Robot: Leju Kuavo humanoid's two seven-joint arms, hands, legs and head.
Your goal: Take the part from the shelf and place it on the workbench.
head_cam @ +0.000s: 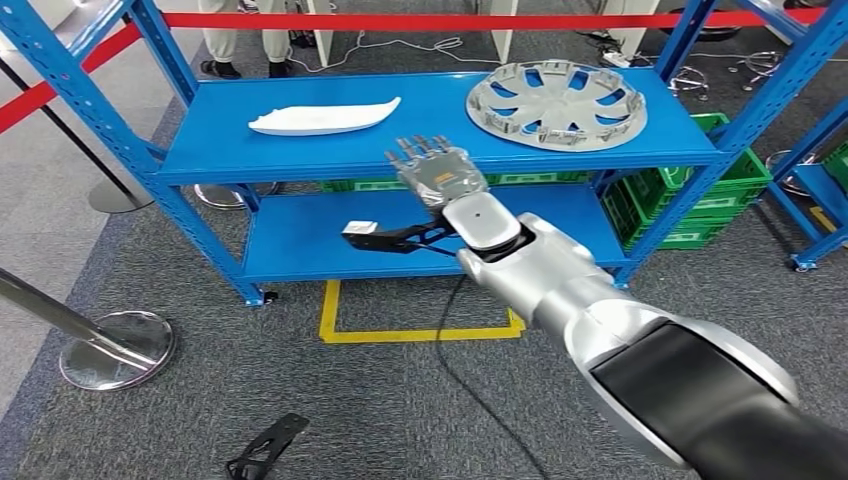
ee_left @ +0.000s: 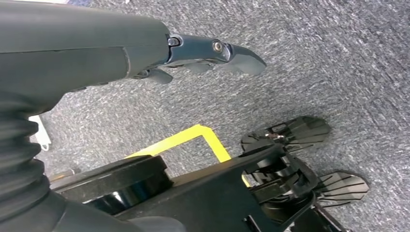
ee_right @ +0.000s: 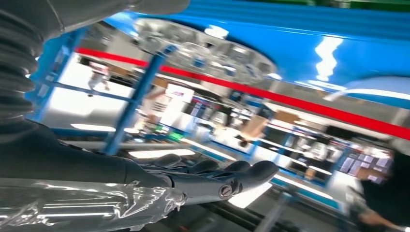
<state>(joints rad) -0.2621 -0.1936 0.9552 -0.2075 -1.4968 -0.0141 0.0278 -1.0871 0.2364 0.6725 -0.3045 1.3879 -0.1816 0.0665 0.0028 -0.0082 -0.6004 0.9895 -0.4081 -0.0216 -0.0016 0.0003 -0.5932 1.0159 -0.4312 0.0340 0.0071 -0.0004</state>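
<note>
On the blue shelf (head_cam: 200, 150), white part (head_cam: 322, 118) lies left of right robot hand (head_cam: 432, 170).

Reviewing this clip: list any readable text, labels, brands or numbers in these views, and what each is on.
No text can be read in any view.
Blue shelf, white part and silver wheel cover: no lettering visible.
Green crates: no label legible.
Signs behind the shelf in the right wrist view: too blurred to read.
</note>
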